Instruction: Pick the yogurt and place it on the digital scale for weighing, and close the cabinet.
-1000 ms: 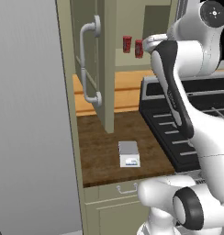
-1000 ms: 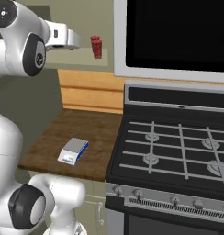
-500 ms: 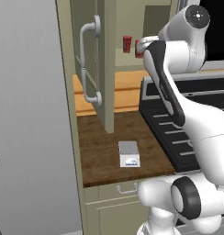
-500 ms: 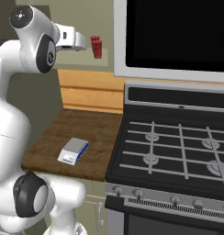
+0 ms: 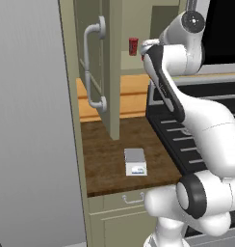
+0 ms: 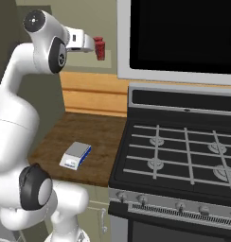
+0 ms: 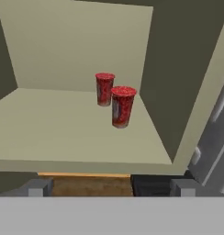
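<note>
Two alike red cups stand on the shelf of the open cabinet [image 7: 63, 133], one nearer [image 7: 122, 106] and one farther [image 7: 104, 89]. One of them is the yogurt, but I cannot tell which. A red cup [image 5: 133, 46] [image 6: 101, 49] shows just ahead of my hand. My gripper [image 7: 110, 187] [image 6: 91, 45] hovers in front of the shelf's edge, short of the cups, open and holding nothing. The cabinet door [image 5: 111, 72] with its pale bar handle [image 5: 93, 67] stands swung open. The white digital scale [image 5: 135, 161] [image 6: 75, 155] lies on the wooden counter below.
A black stove [image 6: 183, 151] adjoins the counter [image 5: 102, 154] on the right, with a dark microwave [image 6: 183, 33] above it. A drawer unit [image 5: 131, 198] sits under the counter. A tall grey panel [image 5: 32, 120] walls off the left side.
The arm has reached further toward the cabinet, bringing the open gripper closer to the red cups. Cups, scale and door have not moved.
</note>
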Tool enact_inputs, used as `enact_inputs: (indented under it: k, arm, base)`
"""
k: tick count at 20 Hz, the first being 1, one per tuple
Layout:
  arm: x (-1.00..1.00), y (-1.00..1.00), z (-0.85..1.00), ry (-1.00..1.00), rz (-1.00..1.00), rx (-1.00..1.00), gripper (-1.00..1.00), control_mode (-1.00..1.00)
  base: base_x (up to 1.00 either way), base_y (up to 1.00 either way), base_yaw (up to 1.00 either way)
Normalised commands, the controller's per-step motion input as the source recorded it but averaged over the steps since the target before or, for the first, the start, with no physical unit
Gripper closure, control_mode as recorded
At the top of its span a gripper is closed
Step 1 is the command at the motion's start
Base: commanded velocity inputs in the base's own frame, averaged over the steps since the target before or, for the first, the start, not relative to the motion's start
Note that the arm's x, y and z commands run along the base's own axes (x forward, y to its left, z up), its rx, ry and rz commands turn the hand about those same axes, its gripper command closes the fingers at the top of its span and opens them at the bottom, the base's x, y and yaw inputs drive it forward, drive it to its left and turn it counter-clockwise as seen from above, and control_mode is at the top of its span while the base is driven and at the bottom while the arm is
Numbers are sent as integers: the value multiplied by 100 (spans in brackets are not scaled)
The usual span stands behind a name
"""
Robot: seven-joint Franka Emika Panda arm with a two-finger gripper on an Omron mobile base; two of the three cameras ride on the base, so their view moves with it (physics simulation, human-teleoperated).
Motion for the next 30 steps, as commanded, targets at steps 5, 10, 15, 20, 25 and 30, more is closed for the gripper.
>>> enact_inputs:
  k: [5, 10, 15, 20, 25, 30]
  arm:
    - [41, 0, -1, 0, -16, -3, -100, -100]
    - [39, -2, -3, 7, -8, -1, -100, -100]
    - [48, -2, -3, 4, -3, 0, -100, -100]
    - [41, -10, 0, 1, -1, 0, -100, -100]
    - [40, -15, -1, 0, 0, 0, -100, -100]
    - [39, -2, -6, 0, -1, 0, -100, -100]
  base:
    - [0, 0, 0]
    - [0, 0, 0]
    - [0, 0, 0]
    - [0, 0, 0]
    - [0, 0, 0]
    - [0, 0, 0]
